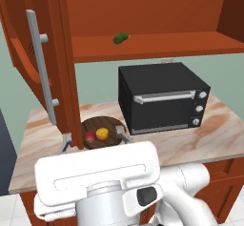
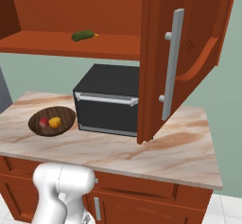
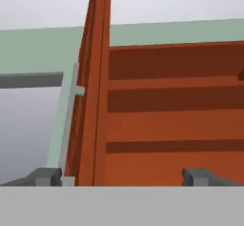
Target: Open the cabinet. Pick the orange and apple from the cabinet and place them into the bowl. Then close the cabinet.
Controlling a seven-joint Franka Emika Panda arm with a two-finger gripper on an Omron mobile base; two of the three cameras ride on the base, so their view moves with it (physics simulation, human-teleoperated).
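The cabinet [image 1: 152,10] stands open, both doors swung wide. Its left door [image 1: 66,63] hangs edge-on toward me, grey bar handle [image 1: 40,67] on its outer face. In the hand view that door edge [image 3: 97,101] rises between my fingertips [image 3: 47,176], nearer the left one, and my gripper [image 3: 123,177] is open. From the left base view the open gripper [image 1: 94,137] sits low at the door's bottom corner, in front of the bowl [image 1: 110,123]. The dark-red apple [image 1: 89,136] and the orange [image 1: 102,134] lie side by side in that bowl [image 2: 64,114].
A small green vegetable [image 1: 121,37] lies on the cabinet's lower shelf. A black toaster oven stands on the marble counter [image 1: 224,134] right of the bowl. The right door [image 2: 189,53] juts out over the counter, its handle [image 2: 171,64] facing me.
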